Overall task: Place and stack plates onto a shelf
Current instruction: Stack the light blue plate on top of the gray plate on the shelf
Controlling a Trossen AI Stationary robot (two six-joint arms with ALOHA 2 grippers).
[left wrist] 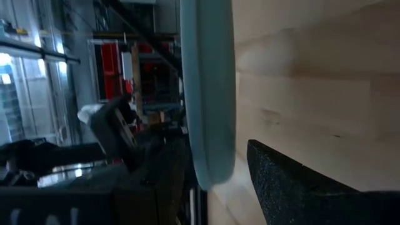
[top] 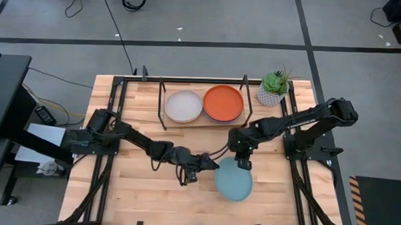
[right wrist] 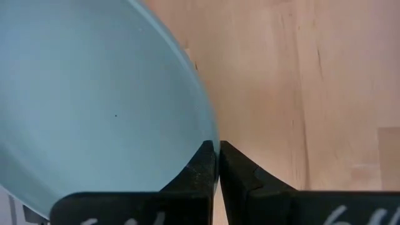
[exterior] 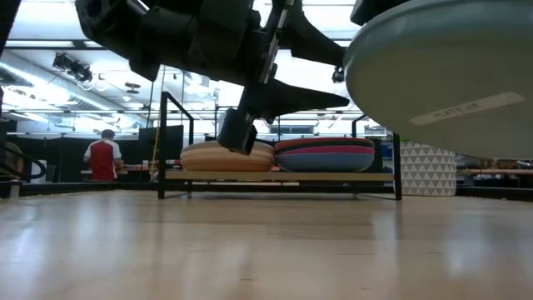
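Note:
The light teal plate (top: 235, 184) (exterior: 450, 75) hangs above the near middle of the table, its underside showing in the low view. My right gripper (top: 243, 165) (right wrist: 217, 147) is shut on its far rim. My left gripper (top: 200, 171) (left wrist: 215, 147) (exterior: 346, 77) lies level and is open. Its fingers stand above and below the plate's left rim (left wrist: 212, 169). The shelf (top: 205, 123) (exterior: 283, 177) at the far side carries two stacks of plates. One is topped by grey-beige (top: 183, 106), the other by orange-red (top: 223, 103). My right gripper pinches the plate's raised far rim (right wrist: 206, 134) from above, pointing down, one finger inside the rim and one outside. The plate is lifted clear of the table. My left gripper: a gap shows between its lower finger (left wrist: 294, 187) and the plate, and I cannot tell whether its upper finger touches.
A potted plant (top: 273, 88) in a white patterned pot (exterior: 426, 169) stands right of the shelf. Black rods (top: 164, 101) rise at the shelf's ends. Bare wood (top: 138, 184) lies near the left arm. A person in red (exterior: 103, 158) stands far behind the table.

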